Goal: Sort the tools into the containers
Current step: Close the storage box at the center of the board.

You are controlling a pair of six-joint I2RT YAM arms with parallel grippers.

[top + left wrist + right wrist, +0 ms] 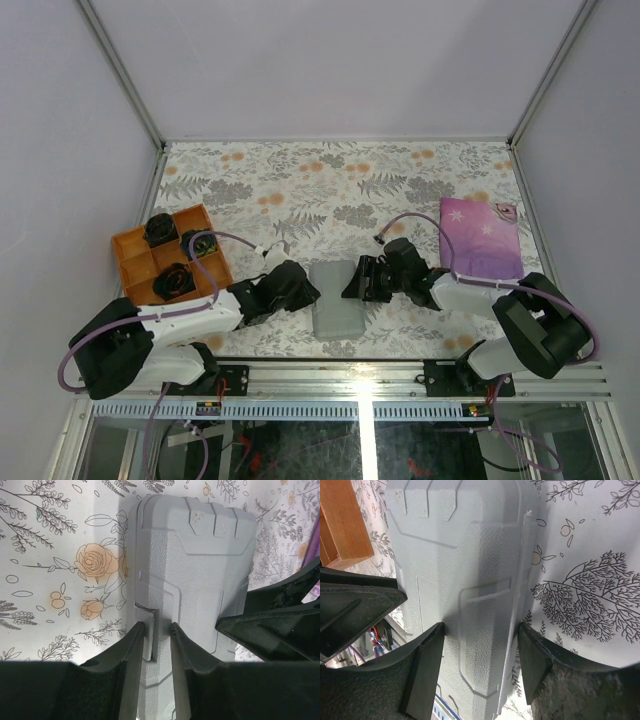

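A flat grey tool case (338, 298) lies closed near the table's front edge, between my two grippers. My left gripper (306, 290) is at its left side. In the left wrist view its fingers (132, 655) stand a narrow gap apart astride a small latch tab (149, 630) on the case (200, 565). My right gripper (356, 282) comes in from the right. Its fingertips (432, 645) touch the case (470, 570) on both sides, one on the textured lid and one at the seam edge. No tools show outside the case.
An orange wooden tray (135, 255) with compartments stands at the left, holding three dark round things (175, 282). A purple star-patterned cloth (480, 238) lies at the right. A floral cloth (330, 180) covers the table. Grey walls close in the back and sides.
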